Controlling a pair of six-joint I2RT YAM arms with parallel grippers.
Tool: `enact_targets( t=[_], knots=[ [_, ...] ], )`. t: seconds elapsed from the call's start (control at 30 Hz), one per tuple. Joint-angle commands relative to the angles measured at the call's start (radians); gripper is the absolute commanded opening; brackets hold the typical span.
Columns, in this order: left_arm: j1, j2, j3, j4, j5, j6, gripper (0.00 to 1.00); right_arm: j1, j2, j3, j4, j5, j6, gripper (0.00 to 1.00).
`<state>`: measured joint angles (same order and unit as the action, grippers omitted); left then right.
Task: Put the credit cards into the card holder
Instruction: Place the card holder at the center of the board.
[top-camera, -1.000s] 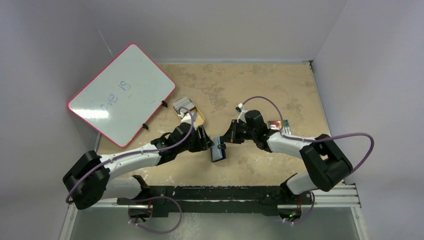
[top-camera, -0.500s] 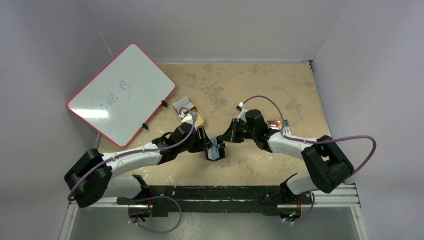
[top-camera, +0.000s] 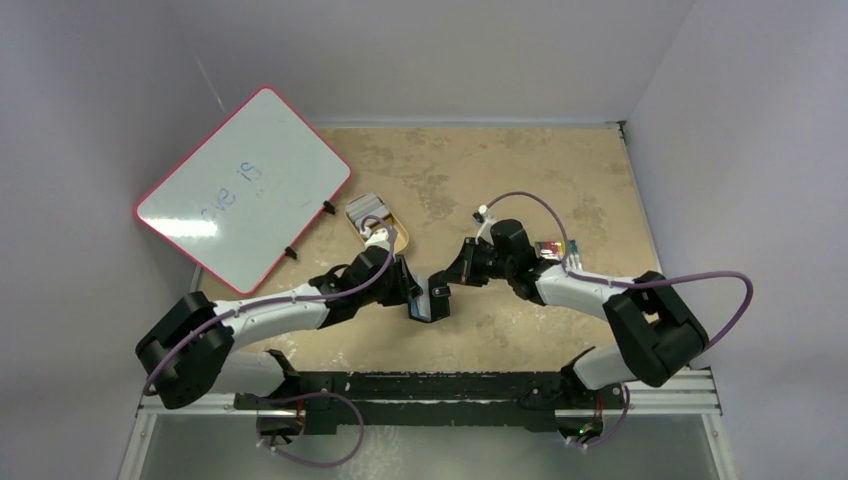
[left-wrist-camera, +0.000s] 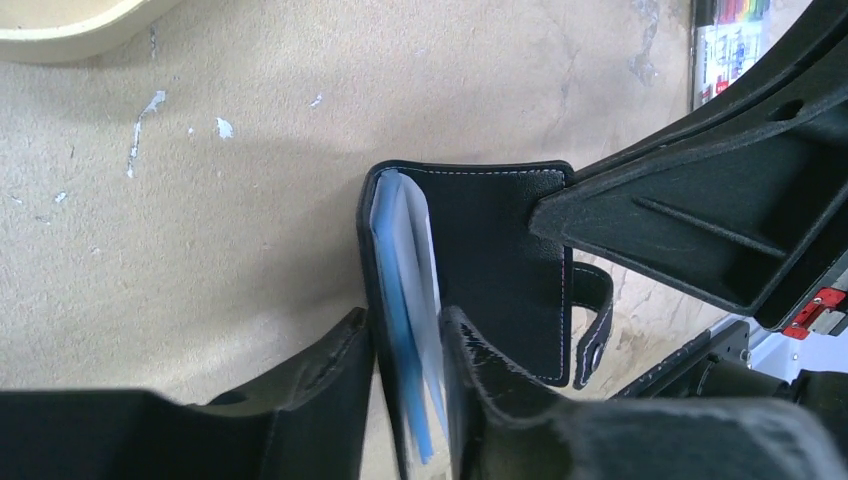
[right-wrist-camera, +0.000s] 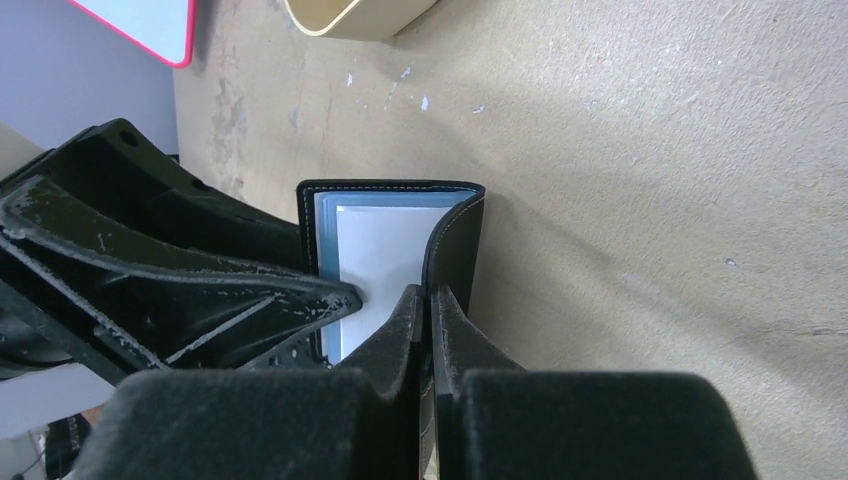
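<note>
The card holder (top-camera: 430, 300), a black bifold wallet with blue lining, stands on edge on the table between both grippers. My left gripper (top-camera: 413, 293) is closing on its blue-lined flap, as the left wrist view shows (left-wrist-camera: 405, 330). The card holder (left-wrist-camera: 490, 260) is spread partly open there, with its snap tab (left-wrist-camera: 595, 320) hanging loose. My right gripper (top-camera: 452, 283) is shut on the other black flap, seen in the right wrist view (right-wrist-camera: 428, 297), with the card holder (right-wrist-camera: 385, 245) showing a pale inner panel. No gold-orange credit cards are in view.
A gold oval tin (top-camera: 385, 228) lies just behind the left gripper. A small multicoloured striped item (top-camera: 556, 249) lies by the right arm. A red-rimmed whiteboard (top-camera: 245, 185) leans at the far left. Walls close in the tan table (top-camera: 520, 170).
The left arm has shifted a little toward the middle. The card holder has tipped slightly left and spread more open. The right gripper keeps its hold.
</note>
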<state>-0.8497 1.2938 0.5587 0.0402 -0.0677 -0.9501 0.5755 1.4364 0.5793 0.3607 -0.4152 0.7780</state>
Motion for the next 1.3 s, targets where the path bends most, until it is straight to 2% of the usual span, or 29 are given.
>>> enact_targets(
  t=[0.0, 0.07, 0.13, 0.27, 0.4, 0.57, 0.7, 0.8, 1.0, 1.27],
  knots=[
    [0.006, -0.008, 0.029, 0.056, -0.018, 0.005, 0.27, -0.002, -0.006, 0.007, 0.04, -0.026, 0.0, 0.0],
    [0.006, -0.028, 0.029, 0.052, -0.02, 0.006, 0.28, -0.002, 0.002, 0.004, 0.036, -0.027, -0.008, 0.0],
    [0.006, -0.049, 0.025, 0.05, -0.025, 0.007, 0.32, -0.002, 0.012, -0.004, 0.04, -0.032, -0.008, 0.0],
    [0.006, -0.077, 0.01, 0.054, -0.034, 0.009, 0.33, -0.003, 0.028, -0.016, 0.059, -0.035, -0.006, 0.0],
    [0.006, -0.082, -0.003, 0.071, -0.028, 0.016, 0.23, -0.003, 0.041, -0.021, 0.071, -0.034, -0.005, 0.0],
    [0.006, -0.067, -0.006, 0.074, -0.026, 0.022, 0.22, -0.003, 0.044, -0.021, 0.079, -0.031, -0.004, 0.0],
    [0.006, -0.049, -0.001, 0.072, -0.02, 0.025, 0.34, -0.003, 0.041, -0.022, 0.085, -0.031, -0.001, 0.0],
    [0.006, -0.042, 0.008, 0.06, -0.019, 0.031, 0.39, -0.002, 0.029, -0.02, 0.095, -0.037, 0.013, 0.0],
    [0.006, -0.055, 0.008, 0.054, -0.027, 0.03, 0.42, -0.002, -0.018, -0.017, 0.118, -0.07, 0.053, 0.0],
    [0.006, -0.059, -0.002, 0.058, -0.028, 0.03, 0.43, -0.002, -0.004, -0.017, 0.127, -0.074, 0.063, 0.0]
  ],
)
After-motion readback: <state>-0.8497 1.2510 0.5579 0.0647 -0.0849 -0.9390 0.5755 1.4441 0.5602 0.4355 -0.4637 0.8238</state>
